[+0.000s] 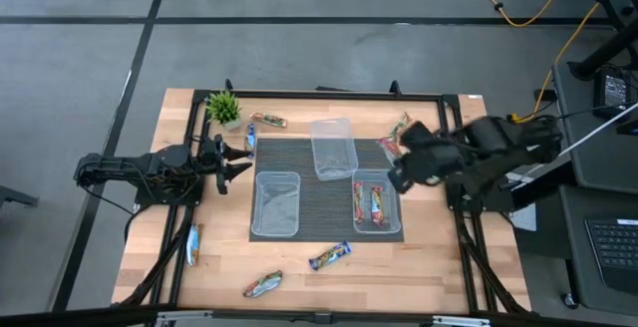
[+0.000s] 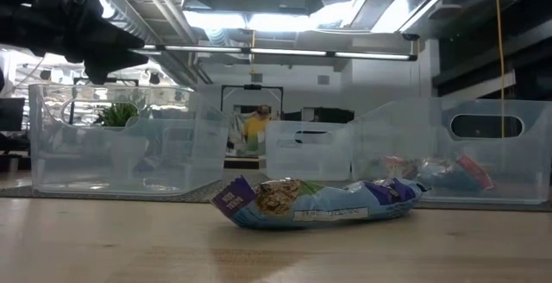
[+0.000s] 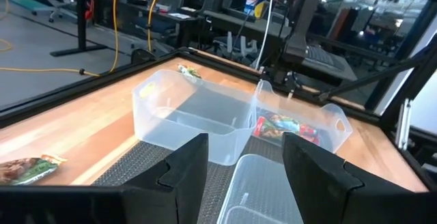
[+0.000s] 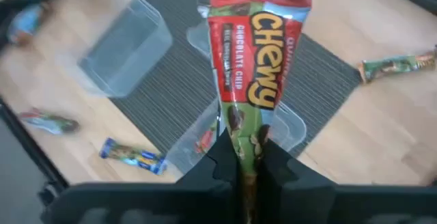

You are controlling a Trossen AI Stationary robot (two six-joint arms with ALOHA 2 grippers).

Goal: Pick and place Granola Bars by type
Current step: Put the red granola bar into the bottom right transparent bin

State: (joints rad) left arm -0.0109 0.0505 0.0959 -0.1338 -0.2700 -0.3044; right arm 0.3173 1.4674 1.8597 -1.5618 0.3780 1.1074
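1. Closest to the low camera, a blue-wrapped granola bar (image 2: 319, 204) lies flat on the wood, its long axis running left to right across the frame, in front of the clear tubs.
2. Over at centre right of the high view, the right gripper (image 4: 240, 157) hangs above the table by the right-hand tub (image 1: 376, 229). Its fingers are pinched tight on one end of a red Chewy bar (image 4: 252, 60).
3. That red bar sticks straight out from the fingertips, long axis in line with the gripper, its far end reaching the top edge of the right wrist view.
4. On the left of the high view the left arm (image 1: 150, 173) stretches level toward the mat, and the left gripper (image 1: 237, 160) sits beside the small potted plant (image 1: 223, 107). Its fingers are part open and hold nothing.
5. Two bars (image 1: 369, 205) lie side by side in the right-hand tub, long axes running up and down the high frame.
6. Loose bars dot the wood: one blue (image 1: 330, 255) at lower centre, angled; one green-gold (image 1: 262, 285) lower left of it, angled likewise; one (image 1: 192, 244) near the left edge, upright in the frame; one (image 1: 269, 121) right of the plant.
7. Empty tubs (image 1: 276, 203) and (image 1: 332, 148) sit on the dark mat (image 1: 319, 199).
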